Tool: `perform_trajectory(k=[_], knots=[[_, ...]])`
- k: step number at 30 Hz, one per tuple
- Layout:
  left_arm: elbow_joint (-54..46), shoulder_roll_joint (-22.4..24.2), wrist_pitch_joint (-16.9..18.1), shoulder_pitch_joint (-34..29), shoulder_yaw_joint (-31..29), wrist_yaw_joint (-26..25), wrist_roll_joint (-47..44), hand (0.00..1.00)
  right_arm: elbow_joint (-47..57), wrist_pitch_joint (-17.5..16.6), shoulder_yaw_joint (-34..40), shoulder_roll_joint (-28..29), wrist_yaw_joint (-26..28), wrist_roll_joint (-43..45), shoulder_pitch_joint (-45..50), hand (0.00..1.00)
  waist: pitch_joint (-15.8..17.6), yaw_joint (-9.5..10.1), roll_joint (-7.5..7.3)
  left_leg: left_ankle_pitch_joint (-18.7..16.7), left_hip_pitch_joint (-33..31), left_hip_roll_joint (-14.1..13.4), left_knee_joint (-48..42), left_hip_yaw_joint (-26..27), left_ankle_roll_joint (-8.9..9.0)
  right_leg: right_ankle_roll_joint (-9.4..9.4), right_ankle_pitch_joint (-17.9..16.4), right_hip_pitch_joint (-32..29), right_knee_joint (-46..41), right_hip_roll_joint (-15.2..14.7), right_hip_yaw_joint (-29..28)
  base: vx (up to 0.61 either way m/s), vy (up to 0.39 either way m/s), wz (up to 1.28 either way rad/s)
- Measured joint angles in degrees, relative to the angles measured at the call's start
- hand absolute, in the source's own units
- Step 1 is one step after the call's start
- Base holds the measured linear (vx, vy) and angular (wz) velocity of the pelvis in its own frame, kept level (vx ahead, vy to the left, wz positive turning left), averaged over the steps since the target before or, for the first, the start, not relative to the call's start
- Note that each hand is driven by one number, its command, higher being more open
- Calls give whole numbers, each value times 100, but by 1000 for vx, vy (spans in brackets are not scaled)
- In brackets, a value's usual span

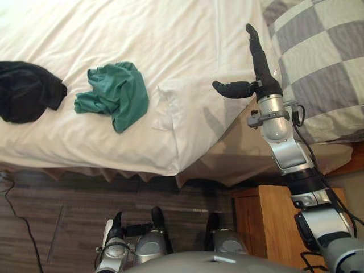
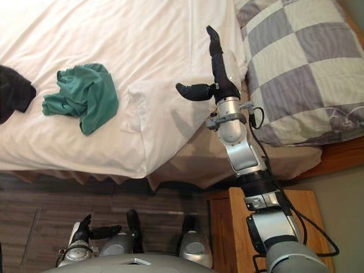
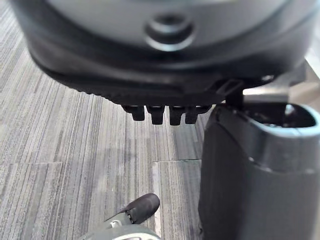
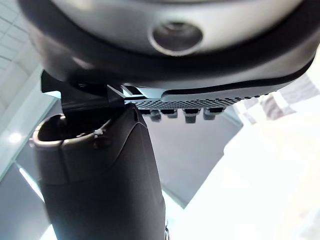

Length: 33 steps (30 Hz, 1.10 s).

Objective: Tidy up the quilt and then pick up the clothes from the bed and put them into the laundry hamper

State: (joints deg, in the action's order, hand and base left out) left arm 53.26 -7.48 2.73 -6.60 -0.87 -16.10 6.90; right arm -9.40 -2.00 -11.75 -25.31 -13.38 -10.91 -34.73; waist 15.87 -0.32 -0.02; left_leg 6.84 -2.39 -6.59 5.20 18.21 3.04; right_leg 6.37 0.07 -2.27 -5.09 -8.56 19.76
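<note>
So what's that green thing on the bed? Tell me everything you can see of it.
The green garment is soft teal cloth, crumpled into a loose heap with deep folds. A wider flap points toward the bed's near edge. It lies on the white quilt, close to that edge, and is apart from the black garment to its left. Only the quilt touches it.

One garment (image 1: pixel 116 94) is lying on the quilt (image 1: pixel 170 34) mid-bed, the other garment (image 1: pixel 25 91) sitting near its left; the pillow (image 1: pixel 324 68) is resting on the right, the right hand (image 1: pixel 263 79) hovering beside it, the cabinet (image 1: pixel 267 222) standing in front
</note>
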Motion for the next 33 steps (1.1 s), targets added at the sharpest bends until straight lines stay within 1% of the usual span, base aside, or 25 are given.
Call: perform_trajectory(k=[2, 3, 6, 7, 9, 10, 12, 13, 15, 16, 18, 21, 23, 26, 28, 30, 32, 33], knots=[[-44, -1, 75, 1, 25, -11, -4, 100, -294, 1, -125, 329, 7, 0, -206, 100, 45, 39, 14, 35, -88, 3, -1, -48, -15, -5, 3, -77, -44, -10, 39, -5, 14, 9], [-52, -6, 99, 2, 42, -16, -7, 100, -367, 1, -164, 390, 9, 1, -257, 100, 65, 42, 15, 40, -98, 5, -1, -55, -18, -6, 3, -88, -59, -14, 45, 19, 17, 8], [-144, -11, 141, 40, 70, -42, -14, 100, -708, 4, -416, 729, 22, -4, -419, 100, 146, 178, 15, 68, -182, 13, -3, -80, -31, -7, 2, -175, -100, -27, 65, 16, 9, 4], [-161, -12, 147, 41, 75, -53, -14, 100, -796, 3, -459, 795, 22, -6, -464, 100, 169, 180, 18, 75, -199, 14, -3, -103, -33, -7, 2, -175, -103, -29, 89, 22, 12, 16], [-273, -18, 228, 53, 88, -102, -47, 100, -1077, 3, -566, 1003, 21, -9, -675, 100, 307, 193, 21, 122, -314, 6, -3, -168, -37, -33, -15, -287, -190, -40, 161, -3, 13, 18], [-280, -21, 232, 90, 102, -104, -54, 100, -1144, 3, -588, 1013, 22, -10, -734, 100, 352, 208, 25, 138, -351, 5, -4, -187, -36, -34, -16, -316, -203, -42, 176, -13, 7, 15], [-274, -27, 249, 241, 140, -113, -55, 100, -1415, 4, -615, 1052, 22, -14, -878, 100, 517, 323, 50, 187, -429, 2, -4, -229, -46, -47, -24, -394, -267, -49, 217, -16, 6, 13], [-273, -36, 282, 291, 152, -150, -54, 100, -1635, 5, -630, 1128, 21, -12, -962, 0, 601, 347, 48, 204, -450, 1, -4, -248, -49, -57, -32, -420, -319, -57, 225, -17, 8, 8], [-273, -44, 356, 307, 156, -242, -47, 100, -1954, -1, -629, 1255, -21, -12, -1078, 0, 652, 345, 34, 230, -526, 5, -5, -282, -59, -75, -45, -505, -382, -73, 239, -8, 5, 9], [-242, -44, 337, 403, 157, -290, -42, 100, -2331, -1, -603, 1273, -91, -10, -1237, 0, 771, 354, 36, 254, -543, 17, -5, -318, -62, -77, -47, -514, -407, -90, 273, -12, 7, 11], [-222, -46, 345, 449, 157, -328, -43, 100, -2675, -10, -419, 1260, -121, 4, -1346, 0, 825, 347, 42, 283, -630, 28, -4, -388, -65, -77, -49, -565, -433, -109, 343, -15, 12, 19], [-213, -46, 349, 498, 157, -338, -43, 100, -3066, -133, 8, 1202, -223, 16, -1533, 0, 844, 366, 42, 323, -714, 43, -4, -435, -77, -84, -54, -655, -516, -138, 366, -2, 5, 11], [-196, -47, 347, 529, 158, -336, -42, 100, -3304, -131, 173, 1139, -224, 98, -1723, 0, 855, 366, 41, 339, -715, 48, -3, -441, -90, -88, -60, -668, -551, -149, 363, 0, 0, 0], [-91, -54, 340, 618, 165, -334, -44, 100, -3436, -118, 340, 1053, -224, 317, -1751, 0, 859, 372, 40, 322, -715, 43, -2, -454, -67, -100, -91, -673, -601, -151, 366, -10, -12, 3], [-85, -61, 315, 634, 175, -328, -43, 100, -3465, -112, 346, 998, -221, 342, -1719, 0, 859, 363, 39, 315, -710, 40, -2, -449, -55, -101, -93, -673, -612, -151, 361, 0, 0, 0], [-97, -54, 207, 658, 169, -315, -44, 100, -2960, -114, 625, 986, -229, 359, -1201, 0, 855, 360, 30, 308, -676, 54, -4, -396, -40, -116, -143, -663, -620, -170, 324, 44, -35, -5], [-97, -52, 168, 667, 153, -298, -41, 100, -2509, -118, 714, 999, -236, 500, -745, 0, 847, 348, 10, 298, -602, 87, -6, -346, -26, -75, -169, -656, -699, -222, 276, 69, -29, -10], [-97, -51, 95, 667, 145, -275, -38, 100, -2258, -120, 777, 1021, -236, 512, -453, 0, 843, 335, 3, 298, -524, 103, -7, -299, -26, -68, -180, -614, -722, -243, 228, 70, -24, -14]])
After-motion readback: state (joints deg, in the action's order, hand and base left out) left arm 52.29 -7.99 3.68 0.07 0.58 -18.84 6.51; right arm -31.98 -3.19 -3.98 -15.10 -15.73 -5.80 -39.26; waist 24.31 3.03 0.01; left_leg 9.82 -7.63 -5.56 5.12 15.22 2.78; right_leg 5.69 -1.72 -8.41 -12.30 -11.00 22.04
